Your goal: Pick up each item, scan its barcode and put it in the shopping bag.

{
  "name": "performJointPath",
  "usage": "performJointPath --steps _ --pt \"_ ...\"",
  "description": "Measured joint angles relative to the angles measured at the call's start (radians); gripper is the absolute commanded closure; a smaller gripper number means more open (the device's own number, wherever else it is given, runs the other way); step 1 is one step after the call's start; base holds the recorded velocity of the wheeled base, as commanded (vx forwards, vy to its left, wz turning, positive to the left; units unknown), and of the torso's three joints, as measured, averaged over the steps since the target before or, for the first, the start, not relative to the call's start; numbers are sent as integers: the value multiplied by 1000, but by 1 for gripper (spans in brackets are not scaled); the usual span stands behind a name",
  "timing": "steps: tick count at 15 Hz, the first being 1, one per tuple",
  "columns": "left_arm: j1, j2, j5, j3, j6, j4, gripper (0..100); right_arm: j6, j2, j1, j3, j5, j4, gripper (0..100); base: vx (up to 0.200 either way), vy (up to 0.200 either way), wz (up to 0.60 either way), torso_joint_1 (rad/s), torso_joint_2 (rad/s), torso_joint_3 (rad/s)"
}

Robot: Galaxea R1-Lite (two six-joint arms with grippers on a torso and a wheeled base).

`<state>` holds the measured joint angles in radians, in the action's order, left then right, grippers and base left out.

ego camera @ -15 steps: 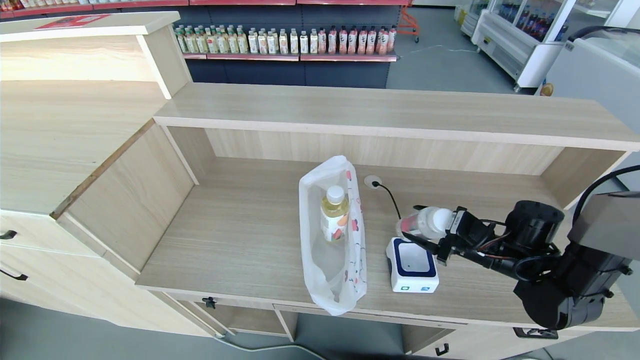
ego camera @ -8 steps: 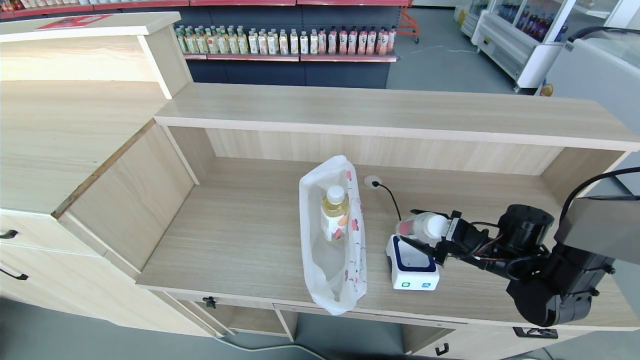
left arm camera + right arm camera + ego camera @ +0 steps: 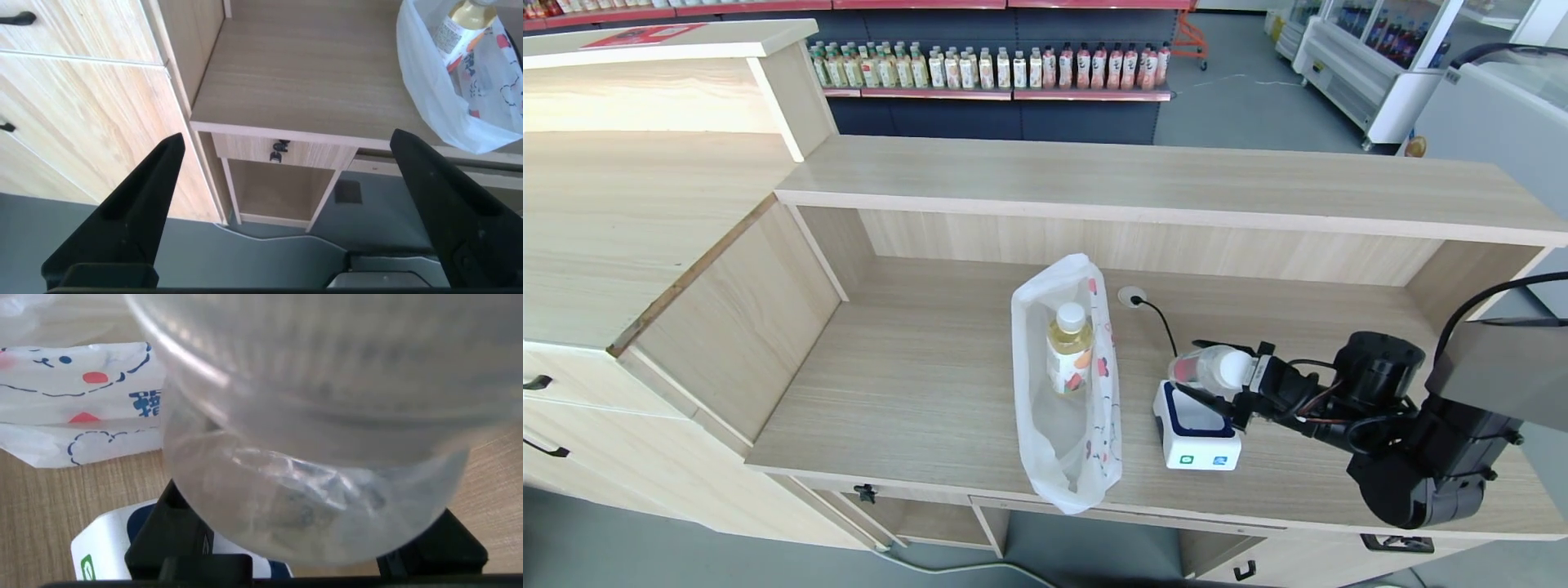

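I count two bottles, one shopping bag (image 3: 1033, 425) and one scanner (image 3: 1194, 429). My right gripper (image 3: 1196, 369) is clamped around the clear bottle (image 3: 1215, 367) near its white cap (image 3: 1232, 367). It holds the bottle just above the scanner's far edge, toward the right end of the counter (image 3: 915, 384). That bottle lies level, its long axis along the counter, base toward the bag, cap toward my wrist. The second bottle (image 3: 1068, 351) sits inside the bag at mid-counter. My left gripper (image 3: 282, 216) hangs spread and empty off the counter's near edge.
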<state>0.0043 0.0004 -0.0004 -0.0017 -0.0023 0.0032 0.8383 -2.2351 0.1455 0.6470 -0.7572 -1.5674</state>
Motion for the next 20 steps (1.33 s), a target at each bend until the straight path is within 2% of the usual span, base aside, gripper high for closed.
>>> performJointPath --steps 5,11,13,16,20 --pt "0 0 0 0 0 0 0 -18 41 0 -31 1 2 100 0 0 0 0 0 0" --pt "0 0 0 0 0 0 0 -198 163 1 -88 3 -2 100 0 0 0 0 0 0" --pt "0 0 0 0 0 0 0 -211 194 -1 -99 3 -2 100 0 0 0 0 0 0" --pt "0 0 0 0 0 0 0 -303 231 5 -100 3 -2 100 0 0 0 0 0 0" --pt "0 0 0 0 0 0 0 -506 297 11 -94 21 -2 100 0 200 0 2 2 1"
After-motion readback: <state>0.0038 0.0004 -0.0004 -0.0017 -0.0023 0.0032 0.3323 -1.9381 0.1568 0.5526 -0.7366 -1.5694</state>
